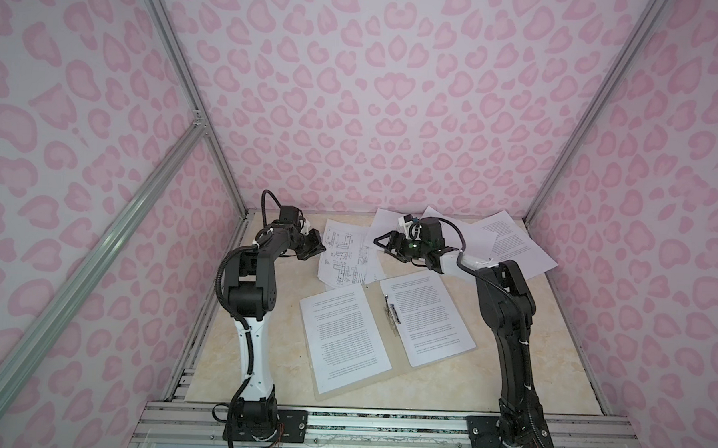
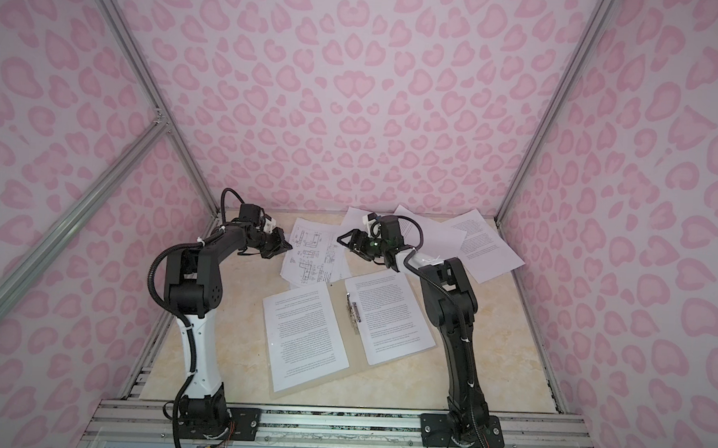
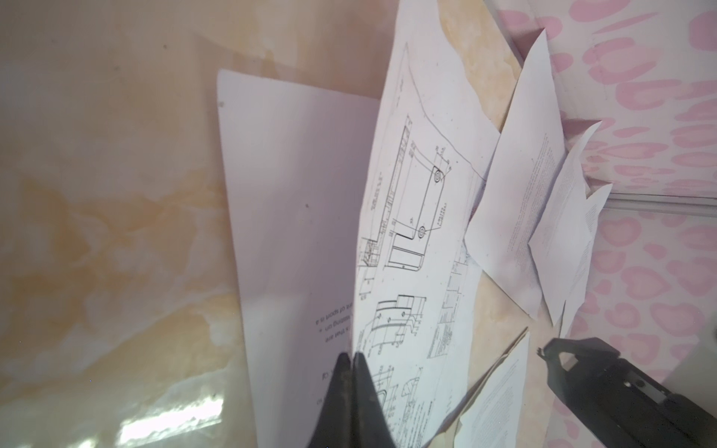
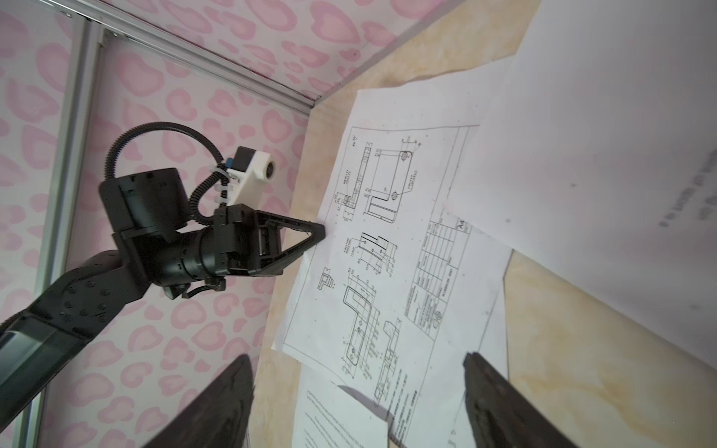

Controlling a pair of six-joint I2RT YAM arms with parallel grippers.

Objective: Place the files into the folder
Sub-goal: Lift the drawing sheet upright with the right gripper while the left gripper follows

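The folder (image 1: 375, 317) (image 2: 341, 315) lies open in the middle of the table, with a metal clip (image 1: 391, 316) on its spine. A printed text sheet (image 1: 344, 336) rests on its left half and another (image 1: 426, 315) on its right half. Behind it lies a file with line drawings (image 1: 345, 253) (image 4: 388, 240) on top of more sheets. My left gripper (image 1: 321, 246) (image 3: 352, 355) is shut on that sheet's left edge, which is lifted off the sheet below. My right gripper (image 1: 376, 240) (image 4: 359, 360) hovers open over the drawing sheet's right side, holding nothing.
Several more files (image 1: 510, 244) (image 3: 543, 217) overlap at the back right corner, partly under my right arm. Pink patterned walls with aluminium frame rails (image 1: 241, 211) close in the table on three sides. Both arm bases are bolted to the front rail (image 1: 382, 425).
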